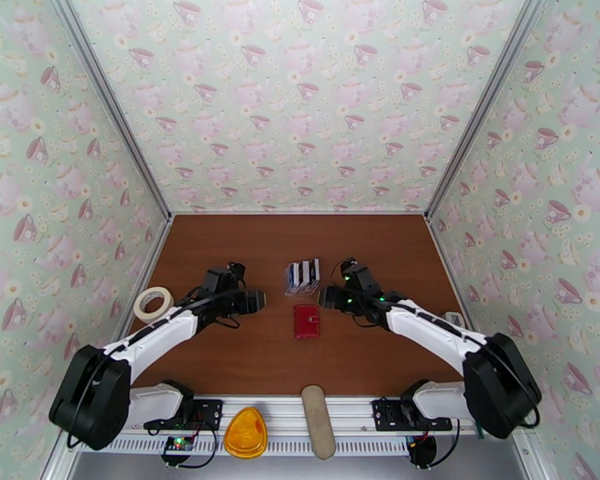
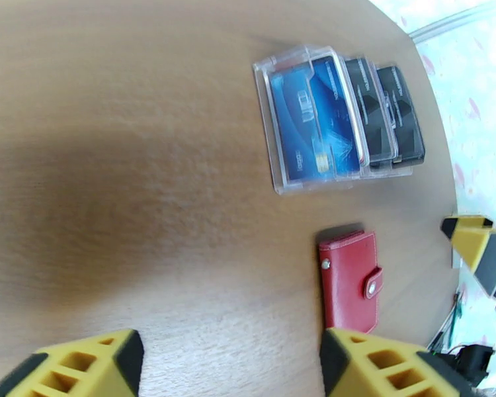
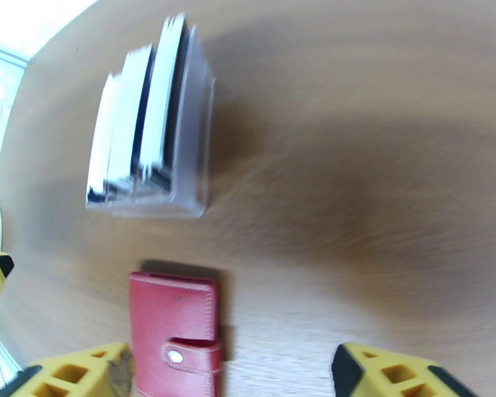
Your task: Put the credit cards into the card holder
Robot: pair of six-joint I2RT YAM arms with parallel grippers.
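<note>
The credit cards (image 1: 302, 275) stand on edge in a clear plastic piece at mid-table: a blue one at the left and dark ones to its right, blurred in the right wrist view (image 3: 149, 120). Just nearer lies the card holder (image 1: 306, 321), a red wallet lying closed with its tab snapped (image 2: 350, 280) (image 3: 175, 332). My left gripper (image 1: 261, 300) (image 2: 231, 368) hangs open to the wallet's left, nothing between its yellow fingers. My right gripper (image 1: 323, 298) (image 3: 228, 378) hangs open to the wallet's right, above the table and holding nothing.
A roll of tape (image 1: 153, 303) lies by the left wall. An orange piece (image 1: 246, 434) and a beige oblong piece (image 1: 318, 420) sit on the rail at the near edge. Patterned walls close in three sides. Bare brown table lies behind the cards.
</note>
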